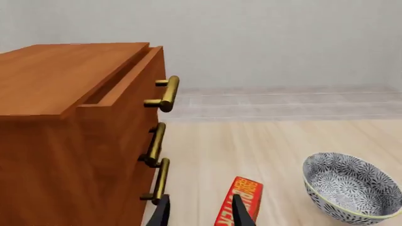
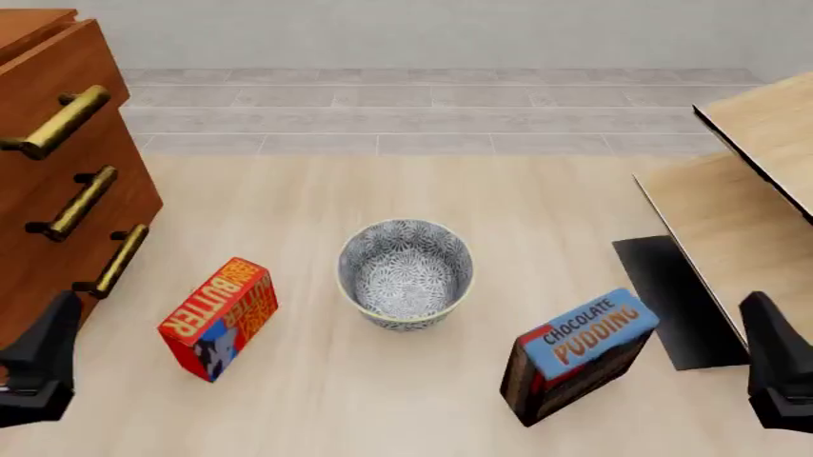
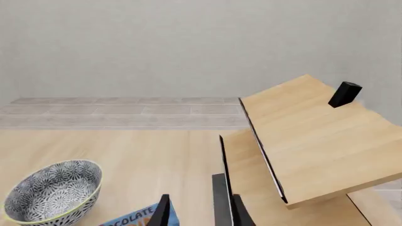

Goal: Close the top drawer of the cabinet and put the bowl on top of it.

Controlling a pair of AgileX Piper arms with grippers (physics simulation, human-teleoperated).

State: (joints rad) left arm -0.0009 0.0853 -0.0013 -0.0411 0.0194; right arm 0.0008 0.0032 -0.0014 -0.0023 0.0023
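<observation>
A simulated domestic room is shown, rendered rather than photographed. A home setting is suggested by the tall reddish-brown wooden cabinet with three brass bar handles (image 2: 51, 181), the pale light-wood stepped furniture (image 2: 749, 181) and household goods: a round white bowl patterned with dark blue-grey flowers (image 2: 406, 273), a red and orange butter box (image 2: 219, 318) and a blue and brown chocolate pudding box (image 2: 574, 354). All are set on a pale wood-grain worktop (image 2: 381, 400). Behind it, a band of grey tiles (image 2: 420, 119) and a plain grey wall (image 3: 188, 47) are seen.
</observation>
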